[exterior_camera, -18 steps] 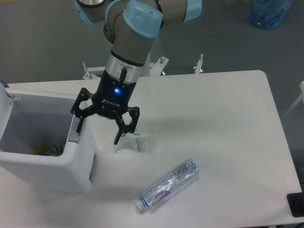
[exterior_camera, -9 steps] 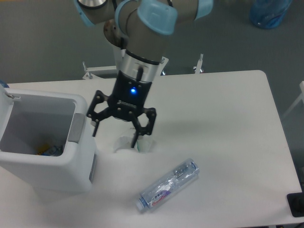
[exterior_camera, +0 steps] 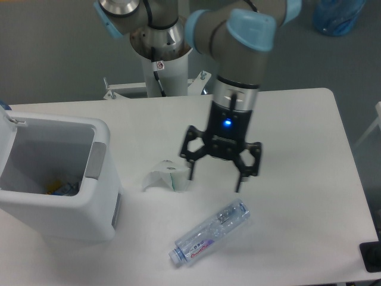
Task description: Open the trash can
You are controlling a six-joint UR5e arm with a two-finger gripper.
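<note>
One gripper [exterior_camera: 215, 174], jaws wide and empty, has moved rightward off the trash can [exterior_camera: 56, 179], now standing open well to its left.

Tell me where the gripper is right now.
The gripper hangs open over the table near image centre, above the plastic bottle, right of the crumpled paper cup, well clear of the trash can.

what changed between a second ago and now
The tool has swung away from the grey push tab on the trash can and moved right across the table. It now hangs open and empty above the plastic bottle. Nothing was taken hold of or let go. The trash can stayed open, and the bottle and the crumpled paper cup stayed put.
</note>
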